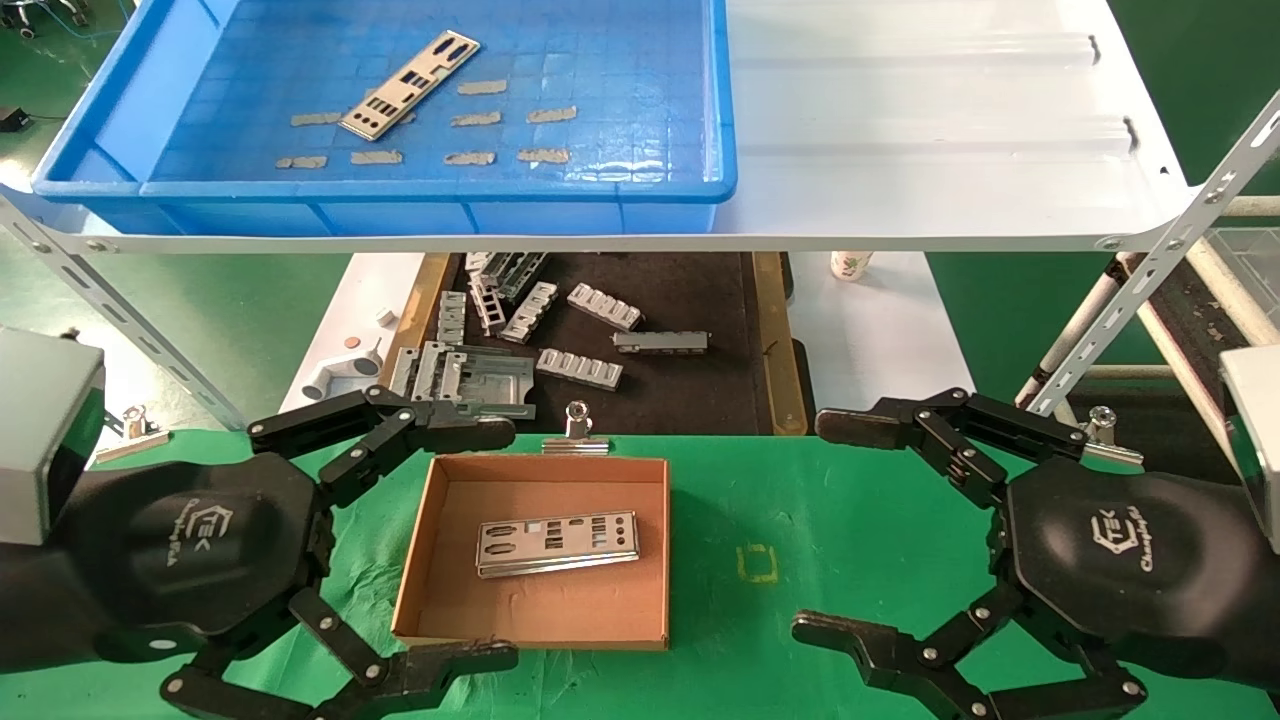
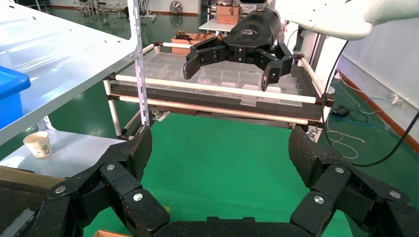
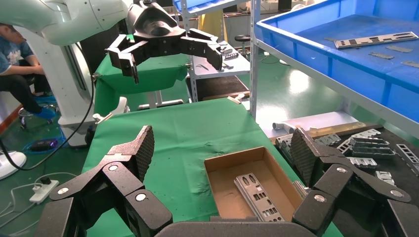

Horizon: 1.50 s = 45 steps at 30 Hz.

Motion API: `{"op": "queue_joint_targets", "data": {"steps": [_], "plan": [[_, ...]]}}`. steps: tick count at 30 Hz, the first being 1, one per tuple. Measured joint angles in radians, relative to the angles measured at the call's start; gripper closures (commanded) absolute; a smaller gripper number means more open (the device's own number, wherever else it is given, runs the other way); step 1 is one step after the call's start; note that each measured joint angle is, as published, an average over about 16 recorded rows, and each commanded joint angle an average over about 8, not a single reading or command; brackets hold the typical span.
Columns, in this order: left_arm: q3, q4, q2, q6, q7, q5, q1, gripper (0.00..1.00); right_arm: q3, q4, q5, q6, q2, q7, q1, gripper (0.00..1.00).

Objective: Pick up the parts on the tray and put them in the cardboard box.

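Observation:
One silver punched plate, a part (image 1: 410, 84), lies slanted on the floor of the blue tray (image 1: 720, 120) on the upper shelf. Another part (image 1: 557, 543) lies flat inside the brown cardboard box (image 1: 420, 540) on the green cloth; the right wrist view shows this part (image 3: 259, 196) in the box (image 3: 217, 183) too. My left gripper (image 1: 490, 545) stands open at the box's left side, empty. My right gripper (image 1: 830, 525) stands open to the right of the box, also empty. The left gripper (image 2: 220, 148) hangs over bare green cloth, and the right gripper (image 3: 222, 150) faces the box.
Below the shelf a dark-floored tray with wooden rim (image 1: 770, 340) holds several grey ribbed brackets (image 1: 580, 367). A binder clip (image 1: 576, 432) grips the cloth behind the box. A paper cup (image 1: 850, 265) stands on the white table. Slanted shelf struts (image 1: 1150, 290) flank both sides.

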Motion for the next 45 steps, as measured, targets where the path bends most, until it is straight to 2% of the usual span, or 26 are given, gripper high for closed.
{"op": "queue_joint_targets", "data": {"steps": [45], "plan": [[0.002,0.003,0.001,0.0,0.001,0.001,-0.002,0.0,0.0,0.0,0.0,0.0,0.0,0.0,0.0,0.0]]}}
